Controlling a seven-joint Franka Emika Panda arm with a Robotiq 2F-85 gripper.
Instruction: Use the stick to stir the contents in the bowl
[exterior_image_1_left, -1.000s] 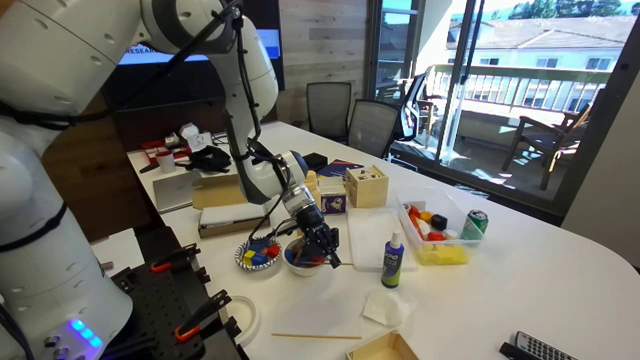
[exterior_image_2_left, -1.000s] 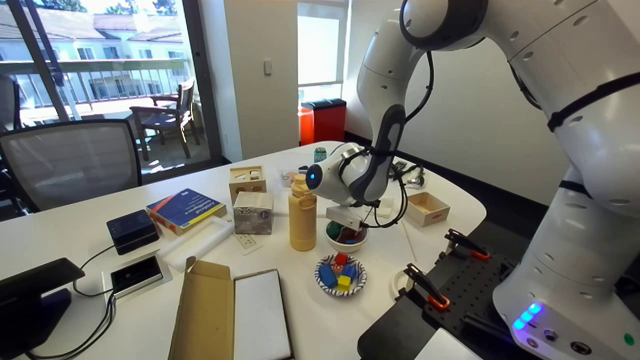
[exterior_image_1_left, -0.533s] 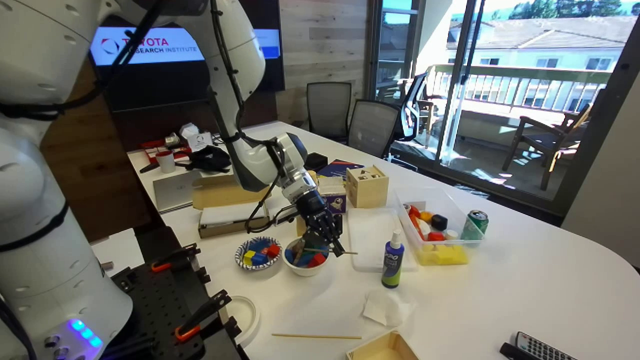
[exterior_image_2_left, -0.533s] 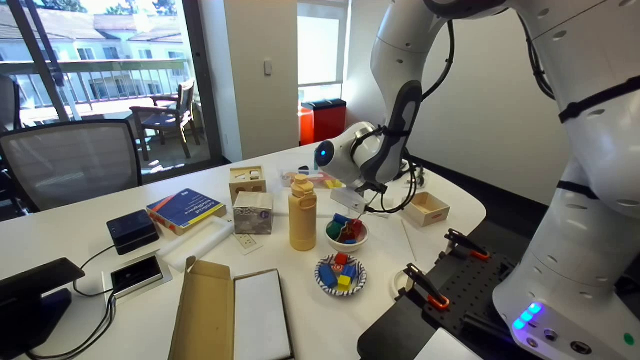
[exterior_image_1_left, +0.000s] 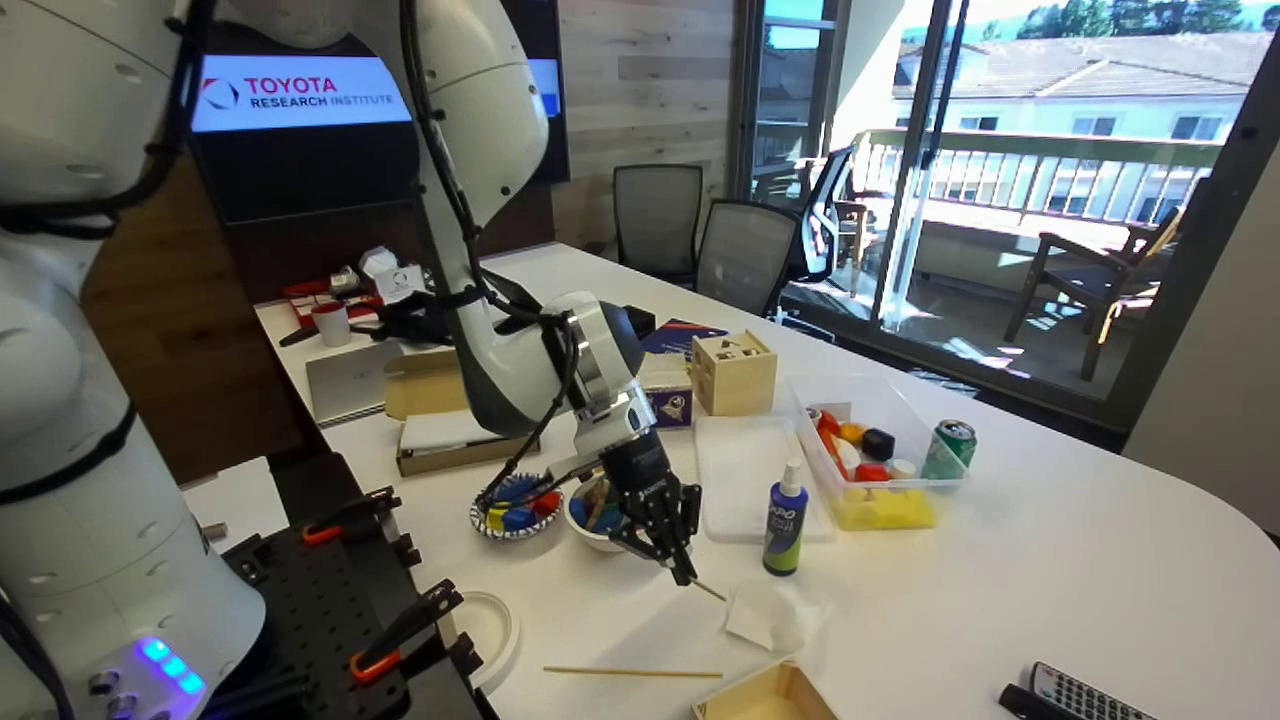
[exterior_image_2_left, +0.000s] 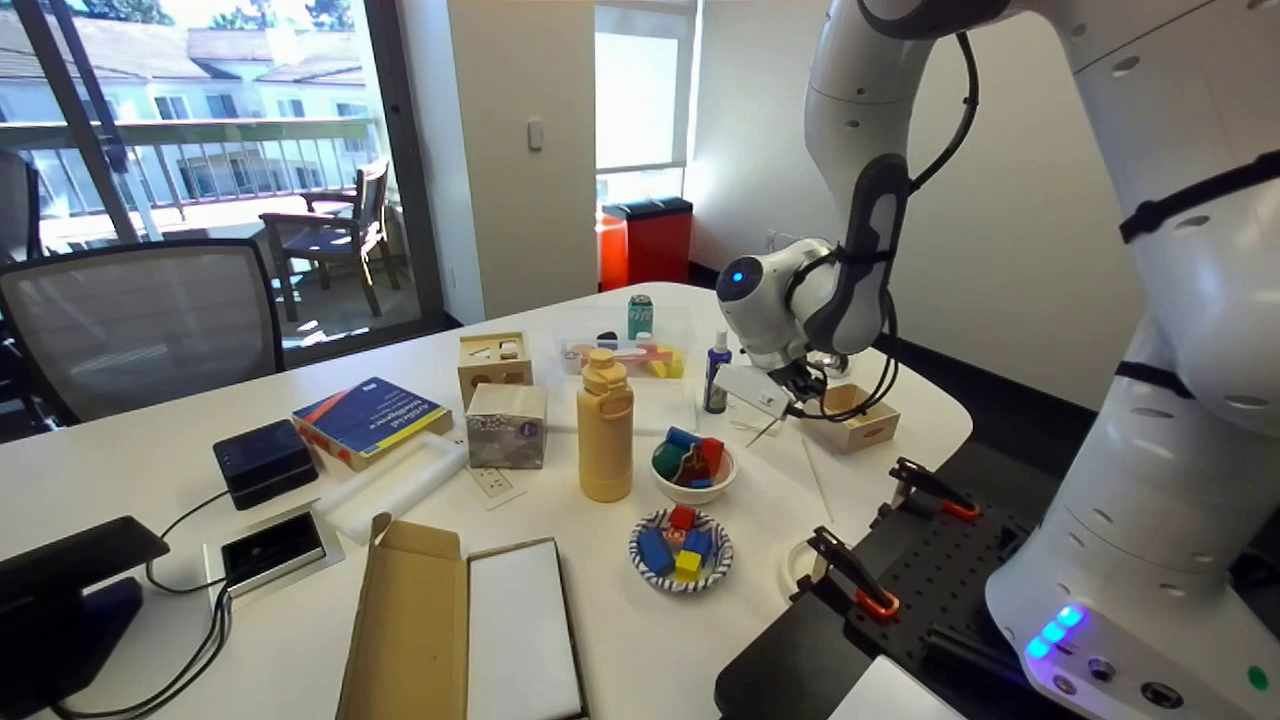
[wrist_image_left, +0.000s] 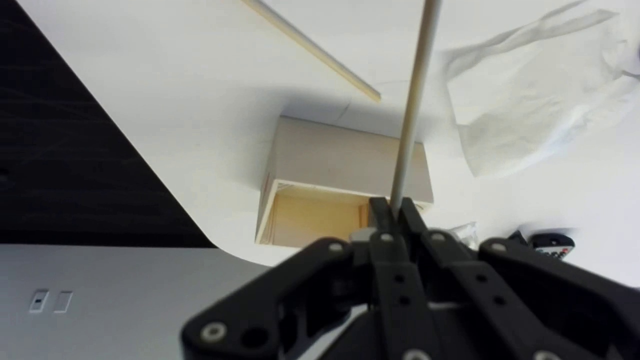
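Stick (wrist_image_left: 417, 90) pinched in the gripper (wrist_image_left: 395, 207), jaws narrow, wrist view; another stick (wrist_image_left: 315, 50) and wooden box (wrist_image_left: 345, 155) lie on the table (wrist_image_left: 165, 125). In an exterior view, gripper partly hides the bowl (exterior_image_1_left: 594, 541); stick end points at a white sheet (exterior_image_1_left: 770, 615). In an exterior view, stick hangs outside the bowl, apart from it; contents (exterior_image_2_left: 690, 462) blue, red, green.

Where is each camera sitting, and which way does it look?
An exterior view: away from the arm, looking over the table to the balcony; arm, base and pincer show.
An exterior view: away from the arm, looking over the table to a window; arm and base show, pincer mostly hidden.
Wrist view: on the wrist, looking along the pincer at the stick it grips and a wooden box; only the pincer shows.
Both exterior views share the white bowl.
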